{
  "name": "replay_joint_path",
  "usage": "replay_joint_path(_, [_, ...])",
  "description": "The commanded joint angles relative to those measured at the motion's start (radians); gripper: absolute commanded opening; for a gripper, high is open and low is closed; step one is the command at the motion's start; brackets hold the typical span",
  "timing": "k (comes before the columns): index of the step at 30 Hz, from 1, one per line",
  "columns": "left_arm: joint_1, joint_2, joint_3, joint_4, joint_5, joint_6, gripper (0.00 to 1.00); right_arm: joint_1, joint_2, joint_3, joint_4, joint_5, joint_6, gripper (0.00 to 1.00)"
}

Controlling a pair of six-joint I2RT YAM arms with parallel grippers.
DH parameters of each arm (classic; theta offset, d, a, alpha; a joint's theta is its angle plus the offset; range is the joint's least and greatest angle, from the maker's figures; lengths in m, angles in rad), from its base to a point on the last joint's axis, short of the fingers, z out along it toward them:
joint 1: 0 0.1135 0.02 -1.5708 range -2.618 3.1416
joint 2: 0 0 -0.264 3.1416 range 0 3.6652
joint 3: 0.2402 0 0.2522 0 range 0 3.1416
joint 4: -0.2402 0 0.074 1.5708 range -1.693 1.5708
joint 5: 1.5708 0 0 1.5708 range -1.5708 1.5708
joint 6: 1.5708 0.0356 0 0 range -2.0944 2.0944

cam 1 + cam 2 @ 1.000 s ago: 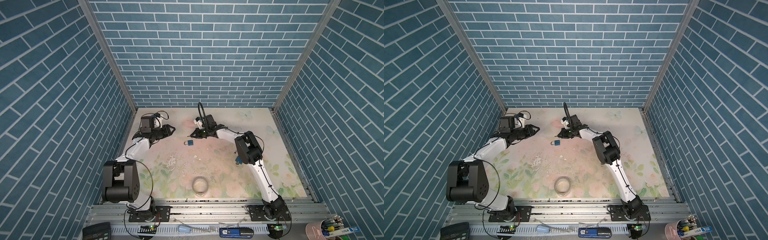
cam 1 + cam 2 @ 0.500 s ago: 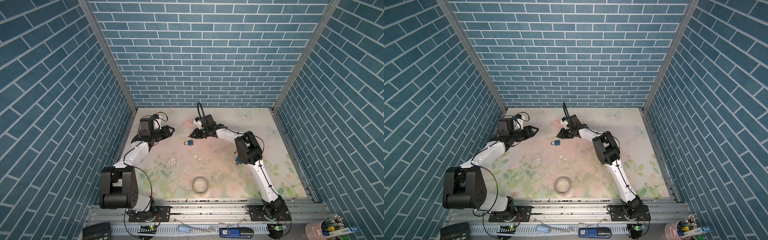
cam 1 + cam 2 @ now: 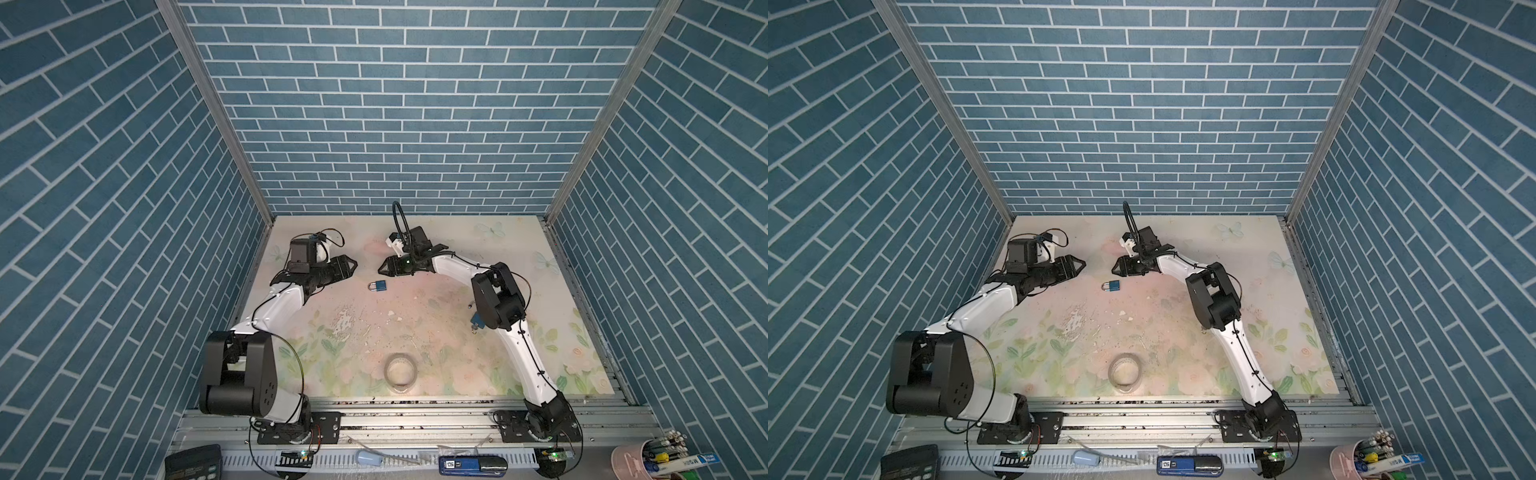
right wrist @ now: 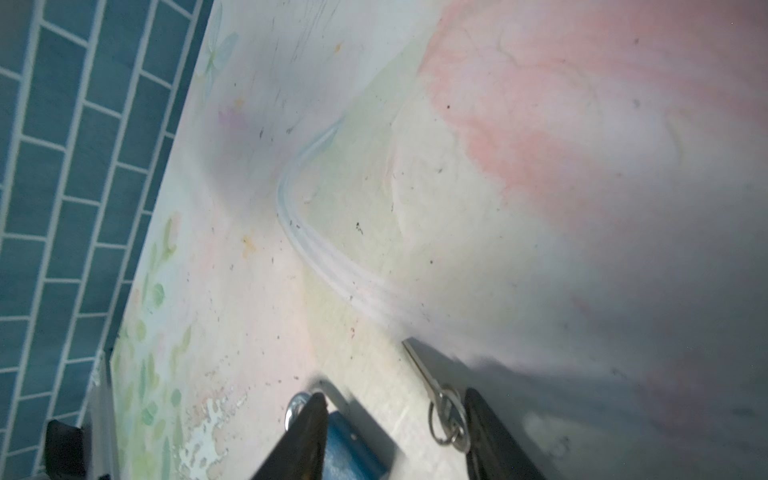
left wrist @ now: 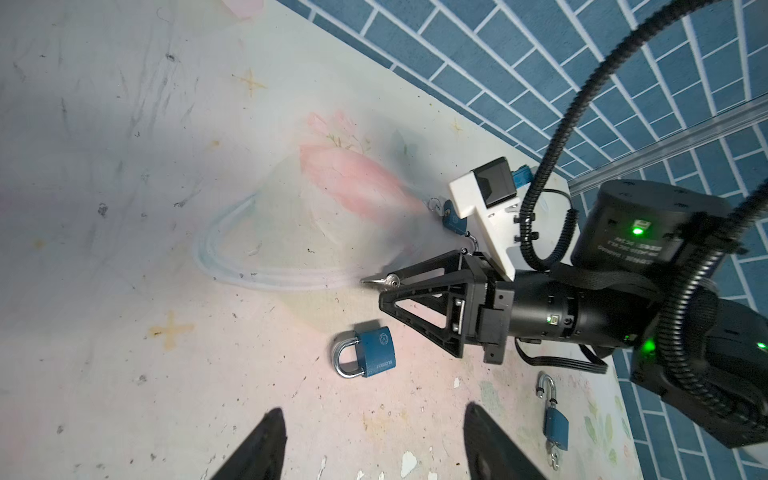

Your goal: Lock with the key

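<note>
A small blue padlock [image 3: 378,285] [image 3: 1112,285] lies flat on the floral mat between the two grippers; in the left wrist view the padlock [image 5: 365,353] shows both shackle legs seated in its body. My right gripper [image 3: 380,271] [image 4: 392,399] hovers just behind it, open. The silver key [image 4: 419,365] on its ring rests against the inside of one finger, not clamped; the key [image 5: 382,280] pokes out at that fingertip. Part of the padlock [image 4: 353,449] shows behind the other finger. My left gripper [image 3: 353,264] [image 5: 374,440] is open, empty, left of the padlock.
A second blue padlock [image 5: 555,428] with keys lies under the right arm's elbow [image 3: 476,326]. A third blue padlock with keys lies behind the right wrist. A tape roll [image 3: 400,371] sits near the front edge. Brick walls enclose three sides.
The right gripper's jaws have gone from shut to open, freeing the key. The left gripper's jaws have spread wider. The padlock has stayed where it lay.
</note>
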Motion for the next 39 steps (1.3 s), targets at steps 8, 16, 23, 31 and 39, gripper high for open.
replay_joint_path(8, [-0.002, -0.013, 0.011, -0.022, -0.017, 0.018, 0.71, -0.010, -0.035, 0.025, -0.126, 0.038, -0.045, 0.63])
replay_joint_path(16, [-0.002, -0.025, 0.017, -0.034, -0.018, 0.019, 0.71, 0.004, 0.011, 0.088, -0.167, 0.017, -0.037, 0.64])
replay_joint_path(23, [-0.002, -0.029, 0.014, -0.023, -0.022, 0.004, 0.71, 0.031, 0.062, 0.176, -0.233, 0.022, -0.038, 0.64])
replay_joint_path(31, [-0.002, -0.034, 0.022, -0.030, -0.030, -0.001, 0.71, 0.056, 0.075, 0.169, -0.229, 0.022, -0.014, 0.64])
replay_joint_path(39, [-0.002, -0.015, 0.029, -0.027, -0.015, 0.001, 0.72, 0.055, 0.025, 0.109, -0.206, 0.066, -0.023, 0.64])
